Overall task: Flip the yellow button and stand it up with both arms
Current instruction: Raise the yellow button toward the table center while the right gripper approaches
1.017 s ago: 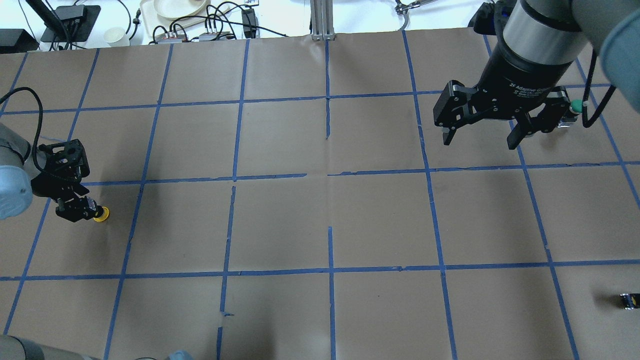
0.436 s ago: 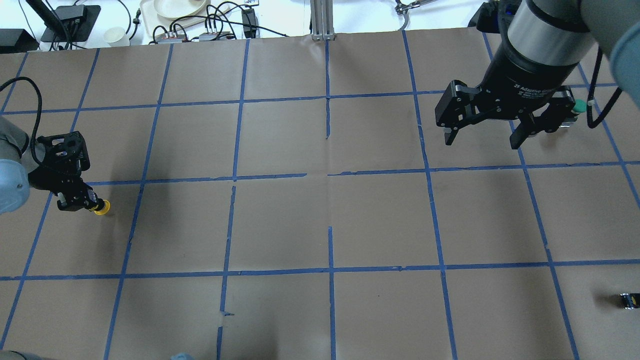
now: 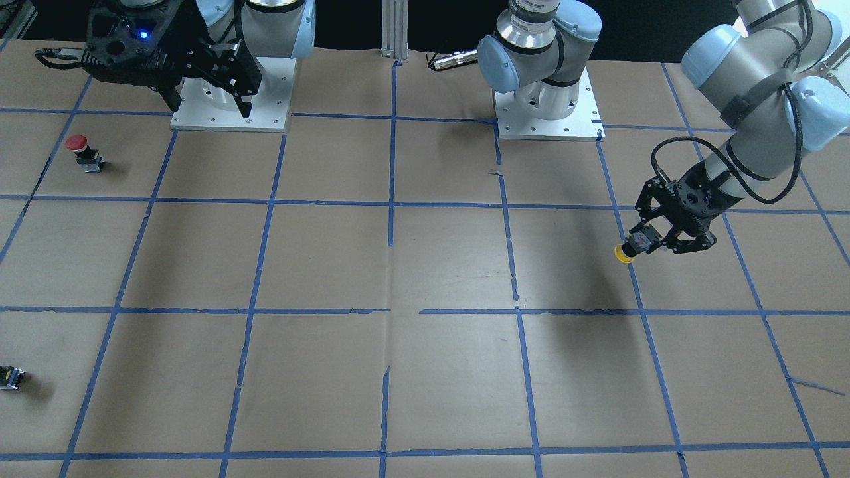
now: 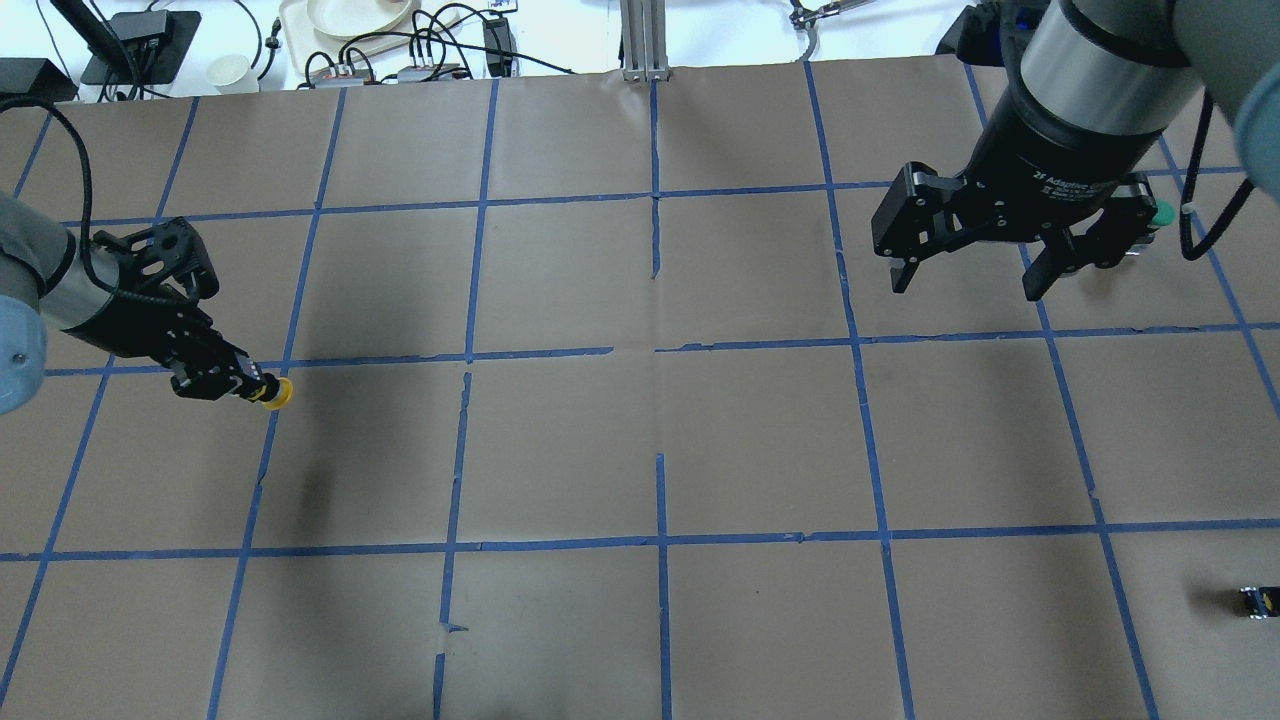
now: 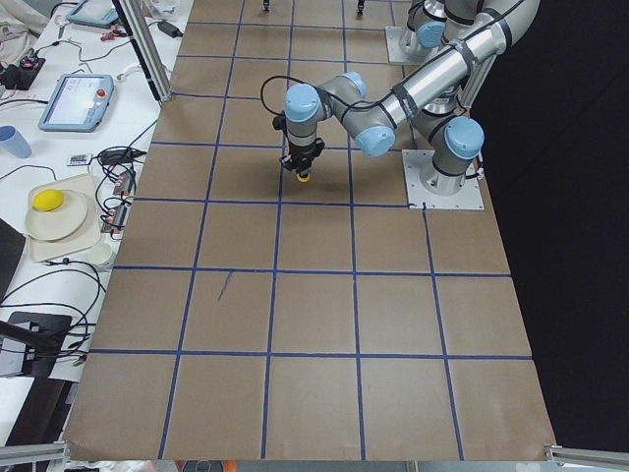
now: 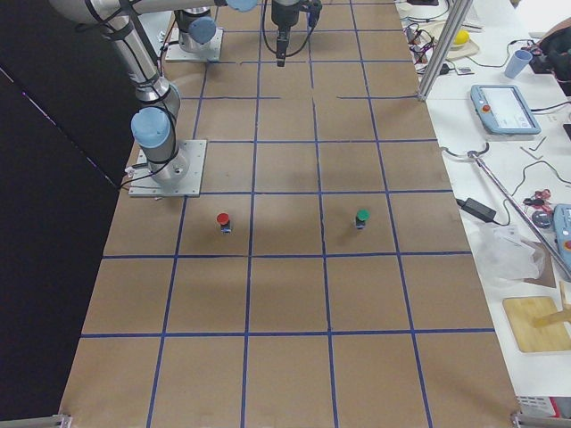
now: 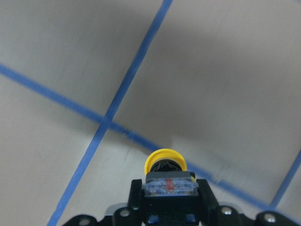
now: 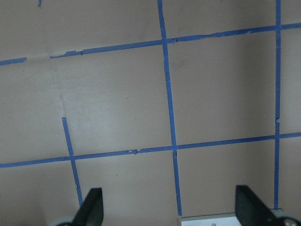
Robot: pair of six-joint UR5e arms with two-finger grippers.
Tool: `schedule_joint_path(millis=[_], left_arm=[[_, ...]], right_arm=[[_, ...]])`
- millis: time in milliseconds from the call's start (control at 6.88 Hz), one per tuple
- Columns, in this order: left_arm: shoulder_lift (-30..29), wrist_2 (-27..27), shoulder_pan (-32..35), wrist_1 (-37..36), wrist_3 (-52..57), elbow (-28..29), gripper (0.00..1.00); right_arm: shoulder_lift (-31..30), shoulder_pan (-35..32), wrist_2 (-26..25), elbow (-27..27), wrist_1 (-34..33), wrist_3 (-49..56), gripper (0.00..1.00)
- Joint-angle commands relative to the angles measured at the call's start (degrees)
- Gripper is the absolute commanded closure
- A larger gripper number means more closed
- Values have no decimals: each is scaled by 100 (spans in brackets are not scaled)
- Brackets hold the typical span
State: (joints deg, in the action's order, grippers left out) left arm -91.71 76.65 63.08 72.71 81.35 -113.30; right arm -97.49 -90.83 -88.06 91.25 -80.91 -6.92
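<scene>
Left gripper [image 4: 240,385] is clamped on the yellow button [image 4: 277,393], held clear of the table [image 4: 560,450] by its left edge. The cap and the black body poke out past the fingertips: the pale contact block is gripped between them, with just a strip of it peeking through in the wrist view. Right gripper [image 4: 965,288] hangs high over the right end, jaws spread wide and empty, its bulk covering most of a green button [image 4: 1160,212], while a red one sits by the right edge.
</scene>
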Motion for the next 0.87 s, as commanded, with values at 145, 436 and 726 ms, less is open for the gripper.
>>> schedule_joint_path(millis=[145,436,726], left_arm=[[346,-2296,1142,2671,-2713,1008,98],[460,-4261,1810,3476,-4163,1346,98],[741,-5733,2408,3470,-4977,1268,98]], right_arm=[[-42,476,940,-2,32,-1555,0],[-8,689,2313,15,-12,-3178,0],[2,707,3755,-2,-74,-3928,0]])
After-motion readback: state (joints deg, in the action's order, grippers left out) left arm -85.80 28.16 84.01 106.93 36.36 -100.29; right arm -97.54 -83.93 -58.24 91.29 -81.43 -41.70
